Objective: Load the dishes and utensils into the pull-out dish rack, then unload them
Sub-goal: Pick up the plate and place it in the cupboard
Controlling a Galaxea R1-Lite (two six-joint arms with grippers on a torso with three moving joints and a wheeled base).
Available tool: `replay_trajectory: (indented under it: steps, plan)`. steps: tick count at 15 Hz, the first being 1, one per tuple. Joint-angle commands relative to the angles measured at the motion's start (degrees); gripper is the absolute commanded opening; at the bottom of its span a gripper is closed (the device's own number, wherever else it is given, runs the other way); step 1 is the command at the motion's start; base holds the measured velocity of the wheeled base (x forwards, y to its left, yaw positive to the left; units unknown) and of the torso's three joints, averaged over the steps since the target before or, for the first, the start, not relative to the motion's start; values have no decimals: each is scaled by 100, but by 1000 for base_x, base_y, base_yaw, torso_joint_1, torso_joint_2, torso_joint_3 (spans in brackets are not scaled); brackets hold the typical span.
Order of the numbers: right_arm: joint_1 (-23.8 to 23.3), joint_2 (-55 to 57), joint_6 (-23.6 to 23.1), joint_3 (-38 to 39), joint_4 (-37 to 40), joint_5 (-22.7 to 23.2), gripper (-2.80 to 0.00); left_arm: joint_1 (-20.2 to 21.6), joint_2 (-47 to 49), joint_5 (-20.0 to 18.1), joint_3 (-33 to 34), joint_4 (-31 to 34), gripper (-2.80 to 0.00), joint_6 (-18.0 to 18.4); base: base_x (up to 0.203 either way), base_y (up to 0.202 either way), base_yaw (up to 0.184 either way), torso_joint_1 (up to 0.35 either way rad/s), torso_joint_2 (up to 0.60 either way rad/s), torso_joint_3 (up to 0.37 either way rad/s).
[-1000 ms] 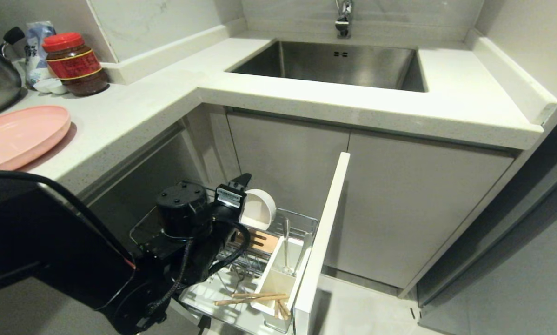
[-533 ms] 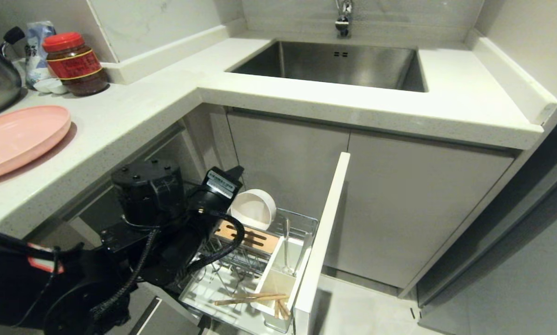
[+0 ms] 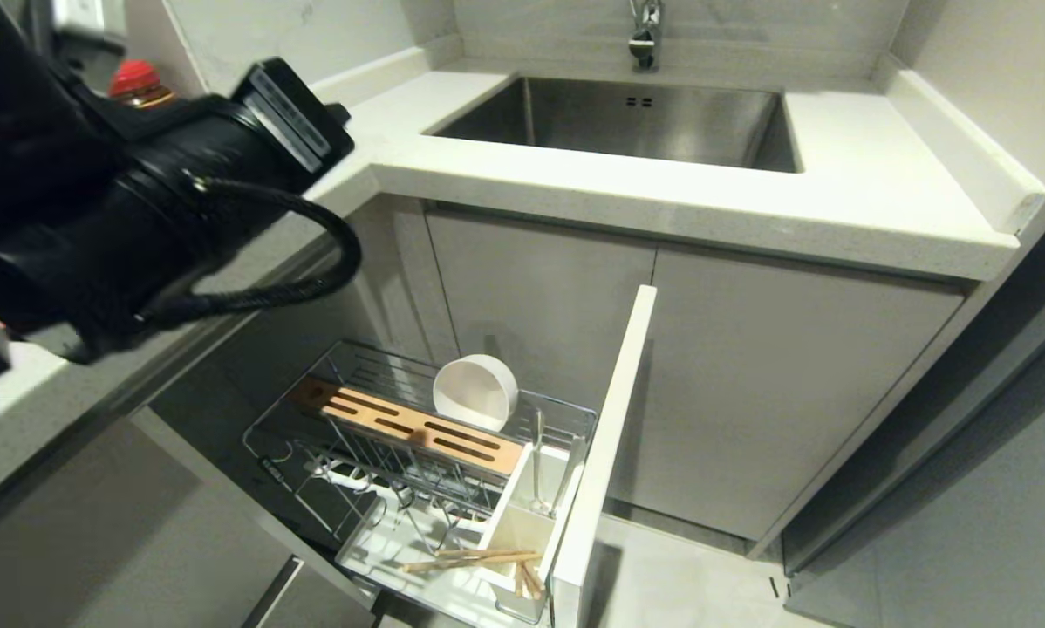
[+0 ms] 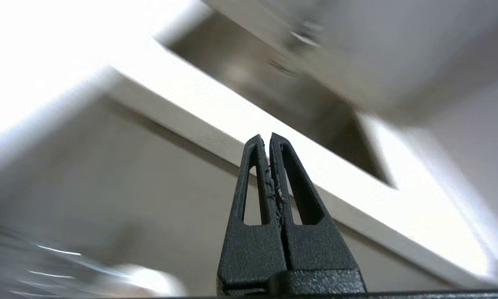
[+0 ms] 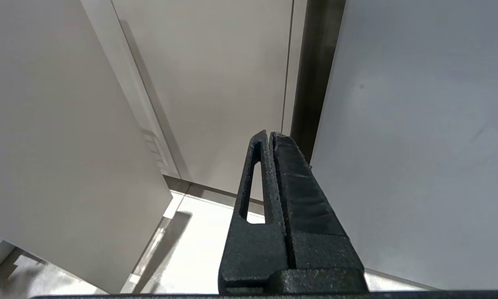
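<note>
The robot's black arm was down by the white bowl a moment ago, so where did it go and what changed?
The left gripper let go of the small cream-white round bowl, shut empty, and the arm swung up to the counter. The bowl stayed on edge in the chrome wire pull-out rack; the wooden chopsticks and right gripper did not move.

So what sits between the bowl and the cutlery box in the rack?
Head view: the end of the slotted wooden board; the bowl and cutlery box stand apart.
</note>
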State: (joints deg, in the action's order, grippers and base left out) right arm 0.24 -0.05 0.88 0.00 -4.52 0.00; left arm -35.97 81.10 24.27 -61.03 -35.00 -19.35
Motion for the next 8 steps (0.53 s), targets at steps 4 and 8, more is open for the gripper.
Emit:
replay_trajectory:
  steps: [4,8]
  plan:
    - [2,-3,0,149,-5,0,-280,1685,-495,293,-1617,2644,-280,702,0,0,0,0,0,0]
    - [2,5,0,149,-5,0,-280,2399,-260,520,-2507,4915,-280,643,0,0,0,0,0,0]
